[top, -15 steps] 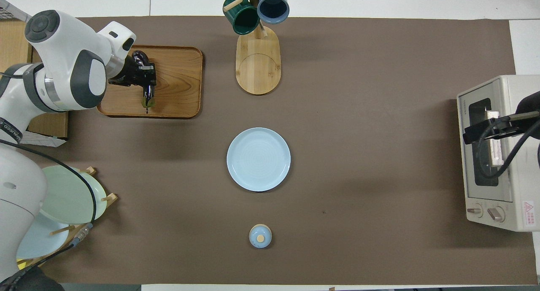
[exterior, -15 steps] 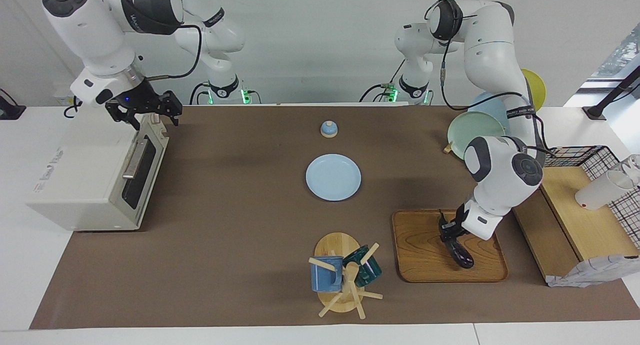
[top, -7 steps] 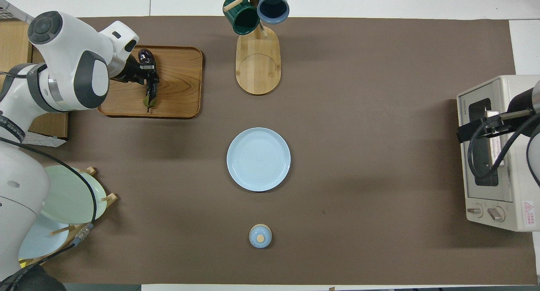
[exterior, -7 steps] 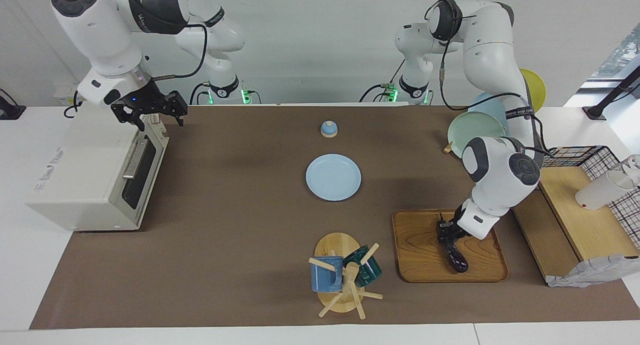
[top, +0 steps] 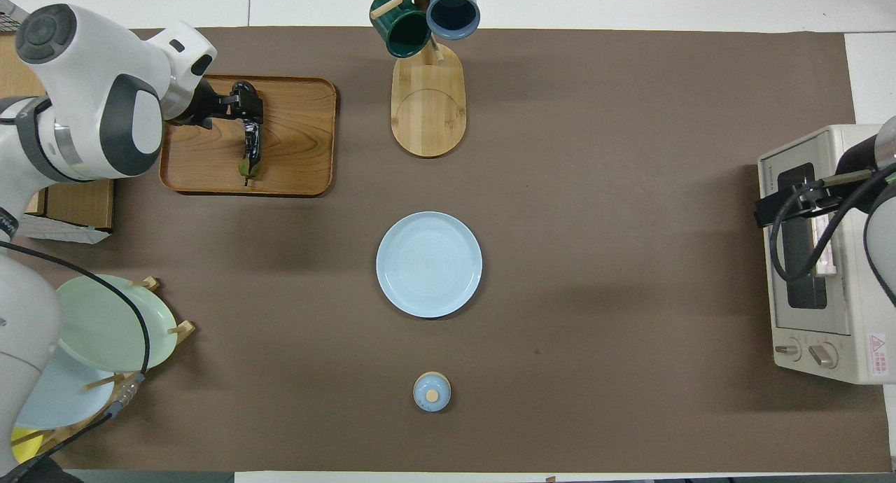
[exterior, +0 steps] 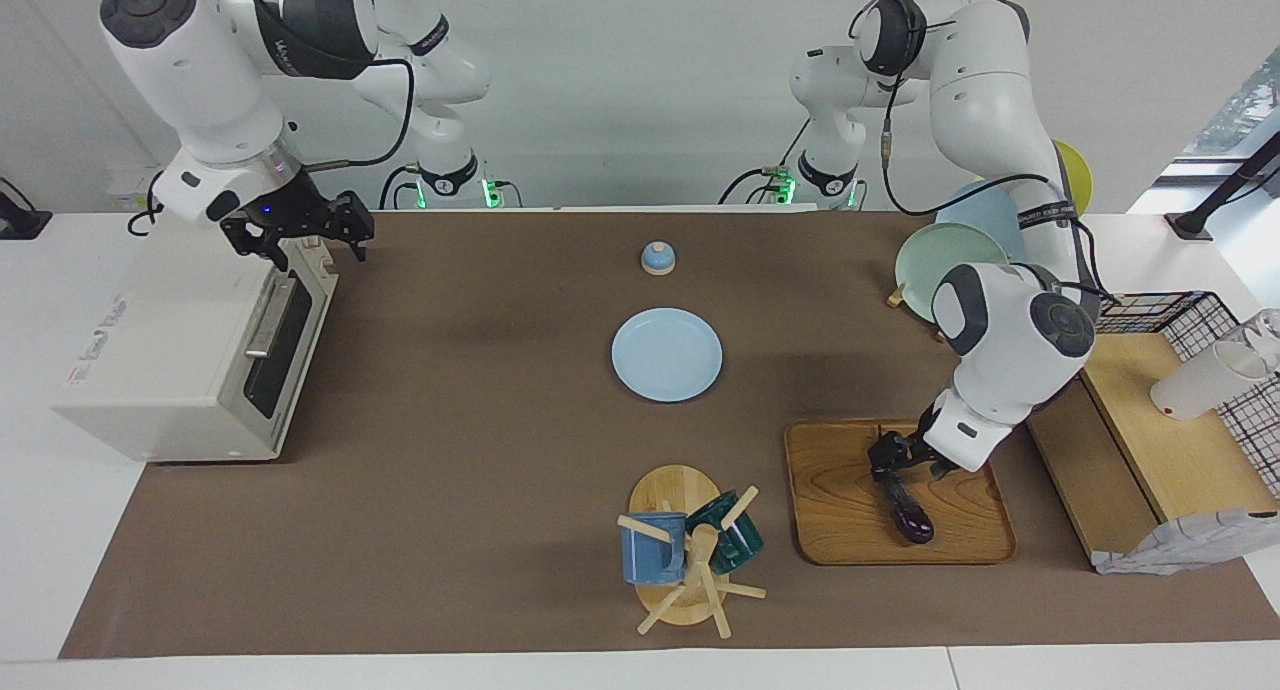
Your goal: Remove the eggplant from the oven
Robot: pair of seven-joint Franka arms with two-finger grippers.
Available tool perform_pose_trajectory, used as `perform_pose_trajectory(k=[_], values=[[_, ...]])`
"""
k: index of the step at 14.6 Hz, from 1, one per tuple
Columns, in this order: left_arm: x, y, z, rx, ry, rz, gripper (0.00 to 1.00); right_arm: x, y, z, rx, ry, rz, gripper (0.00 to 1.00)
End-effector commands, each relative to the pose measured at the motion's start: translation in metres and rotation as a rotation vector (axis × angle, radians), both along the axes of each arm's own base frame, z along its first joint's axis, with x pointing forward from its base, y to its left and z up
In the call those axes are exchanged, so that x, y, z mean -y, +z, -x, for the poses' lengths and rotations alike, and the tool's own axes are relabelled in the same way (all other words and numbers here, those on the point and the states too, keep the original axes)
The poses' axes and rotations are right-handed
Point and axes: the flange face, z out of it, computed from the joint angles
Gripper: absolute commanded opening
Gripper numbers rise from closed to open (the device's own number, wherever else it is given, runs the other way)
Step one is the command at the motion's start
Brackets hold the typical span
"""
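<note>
Dark purple, perhaps black eggplant (exterior: 908,510); off-white oven (exterior: 190,350); pale blue plate (exterior: 666,354).

Glossy dark eggplant (exterior: 910,513) on grained wood tray (exterior: 850,530). Matt brown paper-like mat covers counter (exterior: 450,490). Oven (exterior: 190,350): off-white smooth body, dark glass door. Plate (exterior: 666,354) smooth glazed.

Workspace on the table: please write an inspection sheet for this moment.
Surface: brown mat on a white table.
Job's things: eggplant lies on the wooden tray; oven door shut.
Clutter: blue plate, mug tree, plate rack, small lidded pot.
Grippers: left gripper at the eggplant; right gripper over the oven.
Cables: black cables along both arms.
Surroundings: wire shelf, white wall.
</note>
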Motion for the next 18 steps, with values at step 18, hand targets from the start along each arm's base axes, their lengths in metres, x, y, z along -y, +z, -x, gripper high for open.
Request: perform_pose_trajectory(k=[18], values=[[-0.046, 0.226, 0.191, -0.194, 0.011, -0.154, 1.0, 0.013, 0.016, 0.007, 0.006, -0.068, 0.008, 1.0]])
